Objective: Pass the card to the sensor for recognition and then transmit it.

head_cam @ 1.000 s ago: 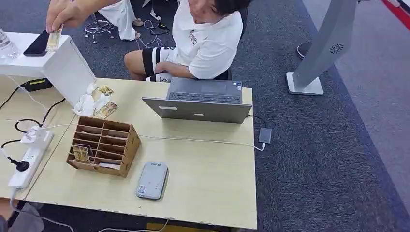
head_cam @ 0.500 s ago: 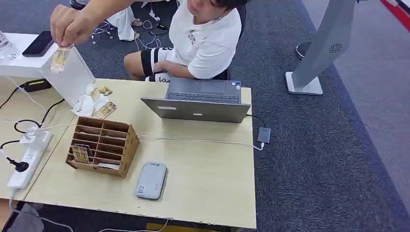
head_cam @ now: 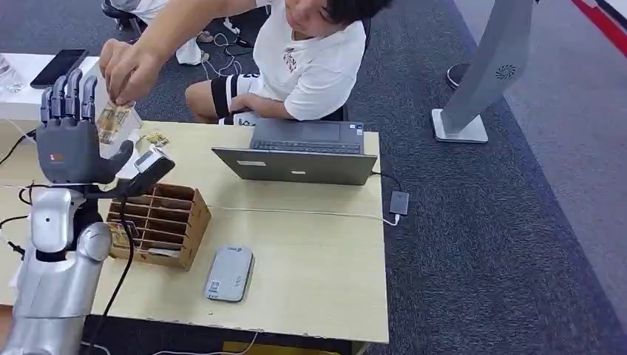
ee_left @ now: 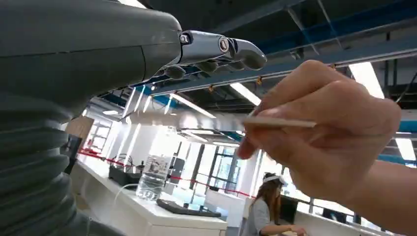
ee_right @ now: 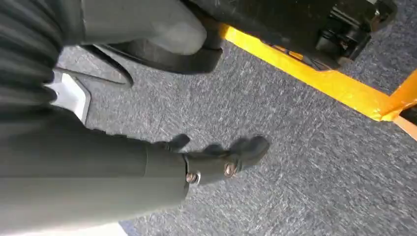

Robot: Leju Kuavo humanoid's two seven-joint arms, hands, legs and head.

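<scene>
The card (head_cam: pixel 113 120) is pinched in a person's hand (head_cam: pixel 129 70), just beyond the fingertips of the robot's raised left hand (head_cam: pixel 72 144), whose fingers are spread and hold nothing. The right hand (ee_right: pixel 216 162) hangs over the carpet, its fingers lying together with nothing in them. The grey sensor (head_cam: pixel 230 273) lies untouched on the table (head_cam: pixel 318 274) beside the wooden organizer (head_cam: pixel 159 222). I judge the task barely begun: taking the card, scanning and handing over remain.
</scene>
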